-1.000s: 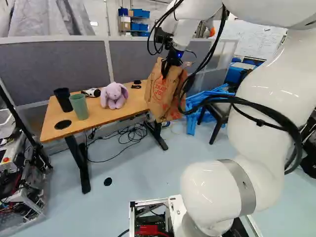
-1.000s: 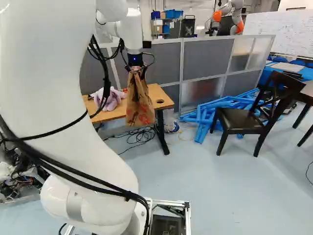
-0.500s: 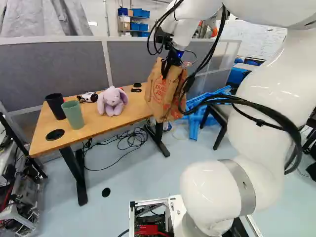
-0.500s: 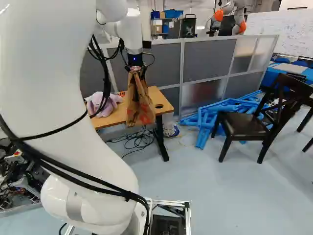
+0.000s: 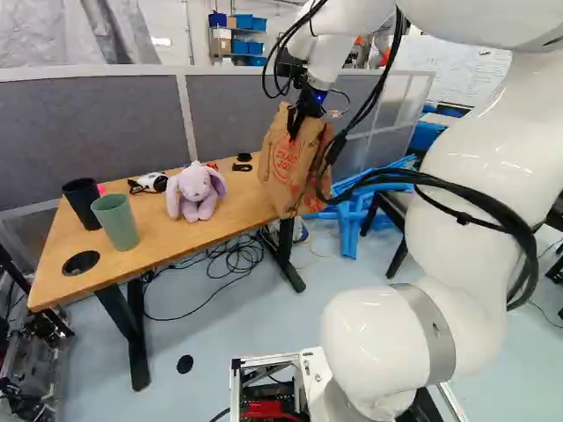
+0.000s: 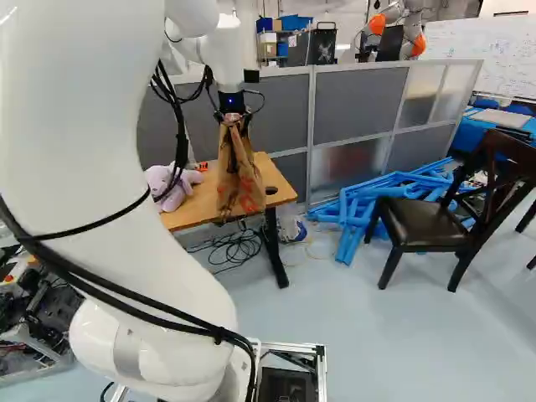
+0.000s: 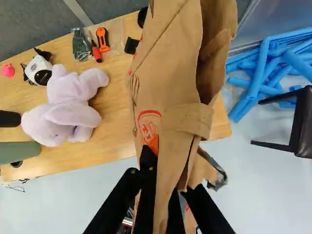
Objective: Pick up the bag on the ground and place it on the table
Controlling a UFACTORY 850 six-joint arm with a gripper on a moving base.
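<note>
With the carrying step in hand, the gripper (image 7: 165, 173) pinched the paper bag (image 5: 288, 167) aloft at one end of the table (image 5: 158, 239), and the next move called for centring it over the tabletop, clear of the plush rabbit (image 5: 195, 192), before lowering

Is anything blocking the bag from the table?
Nothing visible blocks it. The gripper holds the paper bag near one end of the table, and the purple plush bunny sits to one side. I can't tell whether the bag's bottom clears the edge.
</note>
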